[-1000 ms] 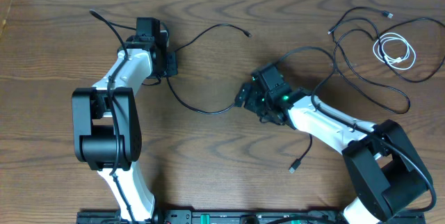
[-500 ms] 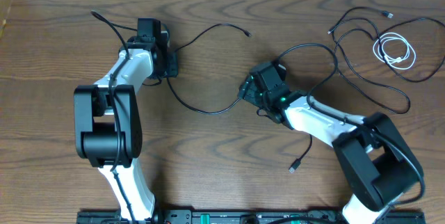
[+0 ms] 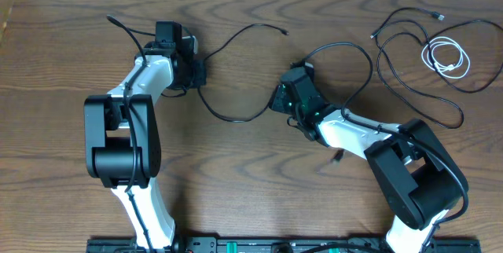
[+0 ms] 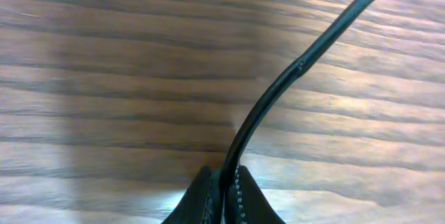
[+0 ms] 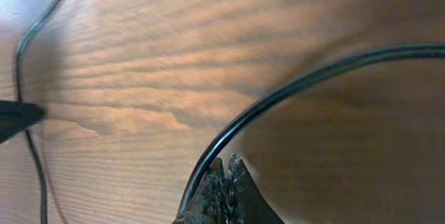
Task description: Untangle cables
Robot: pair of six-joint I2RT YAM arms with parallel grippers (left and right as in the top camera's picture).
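**Overhead and wrist views of a two-arm cable task.** The left gripper (image 3: 198, 74) is seen at the upper left of the wooden table (image 3: 236, 190). The right gripper (image 3: 275, 101) is placed near the table's centre, well apart from the left one. A black cable (image 3: 236, 119) is strung between them in a shallow sagging curve over the wood.

In the left wrist view, the left gripper (image 4: 222, 195) is shown clamped on this black cable (image 4: 278, 88). The cable is pinched between the fingertips and is led up and to the right across the grain. In the right wrist view, the right gripper (image 5: 224, 177) is closed tightly beside the black cable (image 5: 292, 85), which is bent in an arc above the fingertips.

Beyond the right gripper the robot's own wiring is carried in a wide loop back toward the right arm, and a small, blurred plug end is seen beside that arm. Another strand is run from beside the left gripper to a plug end near the top centre.

A second black cable (image 3: 424, 97) is laid in loose loops at the upper right. A white cable (image 3: 446, 56) is coiled inside the outline of those loops. Whether the white coil is touched by the black loops cannot be told.
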